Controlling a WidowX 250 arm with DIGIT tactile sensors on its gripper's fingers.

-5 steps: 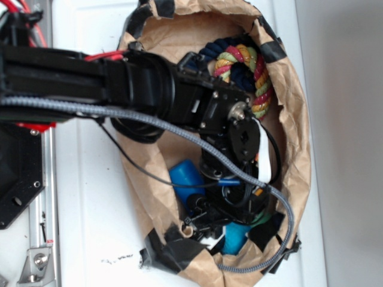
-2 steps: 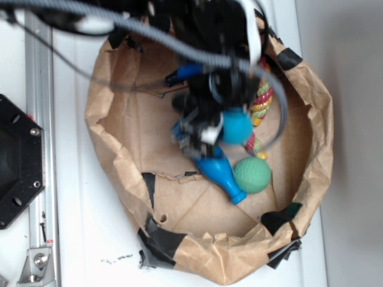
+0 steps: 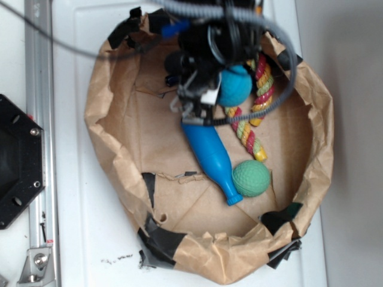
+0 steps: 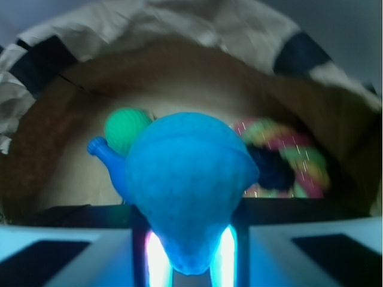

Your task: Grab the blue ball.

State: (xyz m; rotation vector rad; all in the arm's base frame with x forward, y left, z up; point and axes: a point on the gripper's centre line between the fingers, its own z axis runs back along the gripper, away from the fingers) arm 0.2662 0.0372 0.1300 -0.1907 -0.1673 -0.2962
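Wrist view shows our gripper (image 4: pixel 188 251) clenched around the blue ball (image 4: pixel 188 179), held clear above the bright-blue bottle toy (image 3: pixel 212 158), so lifting goes straight up.

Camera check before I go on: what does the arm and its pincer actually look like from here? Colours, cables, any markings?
In the exterior view the arm is black, blurred, with a small blue part on it and pale metal pieces near the pincer. A grey braided cable loops around it, beside thinner black wires. In the wrist view the fingers look flat and pale with dark rectangular patches. No markings are readable.
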